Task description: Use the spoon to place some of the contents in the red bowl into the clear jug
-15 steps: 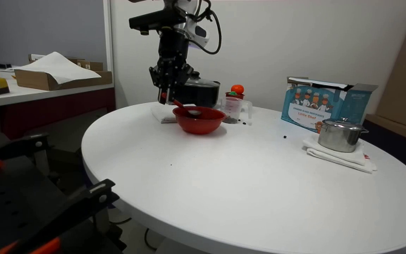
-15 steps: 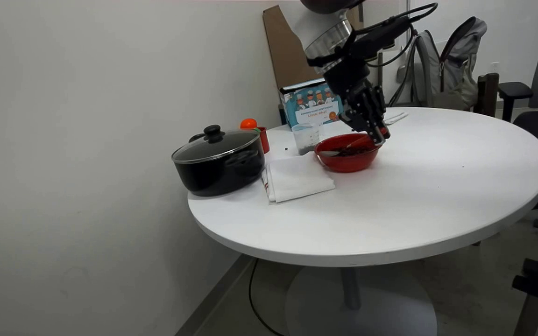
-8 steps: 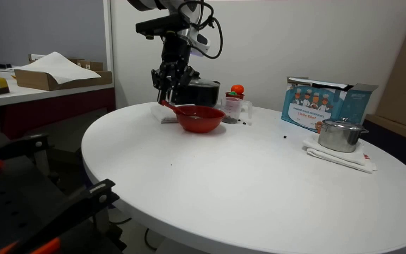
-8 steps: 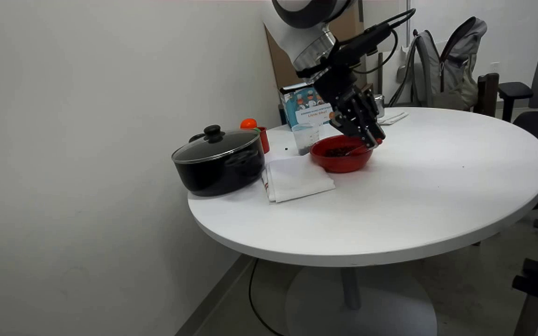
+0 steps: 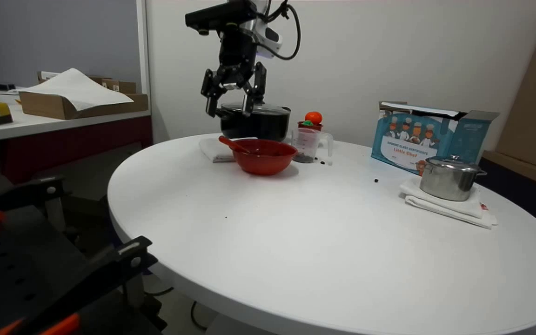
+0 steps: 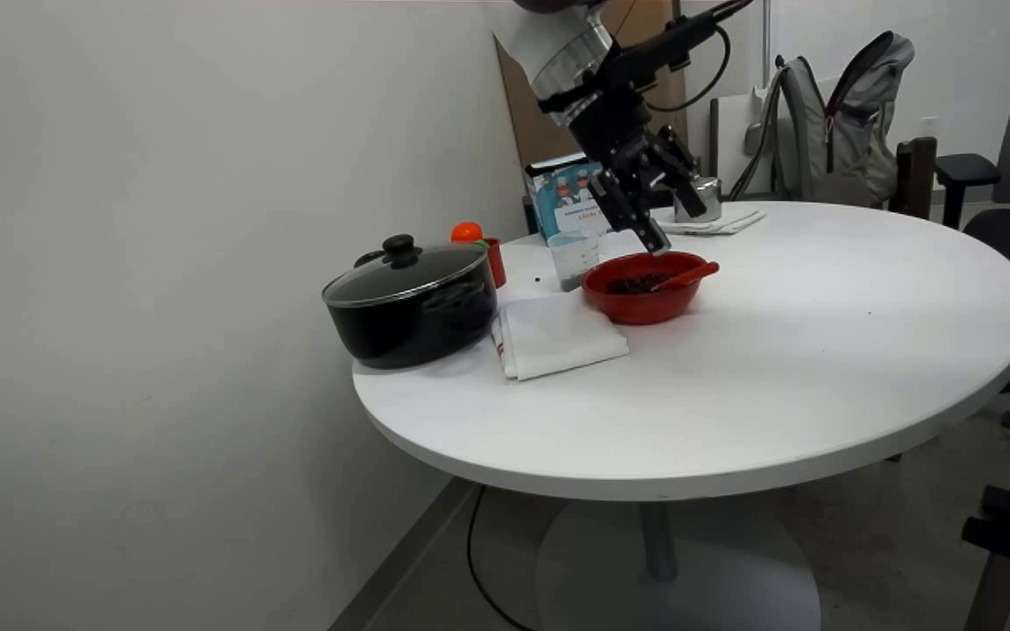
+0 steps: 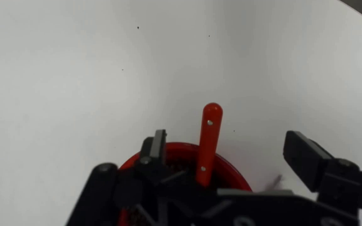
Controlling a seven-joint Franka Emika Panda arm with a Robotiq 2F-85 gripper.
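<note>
The red bowl point(image 5: 264, 164) stands on the round white table and holds dark bits point(image 6: 635, 285). A red-handled spoon point(image 6: 687, 275) leans in it, the handle sticking out over the rim and its scoop end hidden inside. Above the bowl hangs my gripper point(image 5: 229, 110), fingers spread wide with nothing between them and apart from the spoon. In the wrist view the spoon handle point(image 7: 210, 141) shows in the gap between the fingertips, further down than they are. Close by the bowl is the clear jug point(image 5: 306, 142), with some dark bits at its bottom.
Behind the bowl are a lidded black pot point(image 5: 255, 126), a folded white cloth point(image 6: 562, 335) and a red cup point(image 6: 495, 263) topped by an orange ball. A blue box point(image 5: 405, 139) and a metal pot point(image 5: 449, 180) on cloths stand farther along. Dark bits dot the table.
My gripper came down with the spoon, then opened, let go of it and rose. The spoon now rests lower in the bowl, and the bowl has shifted slightly.
</note>
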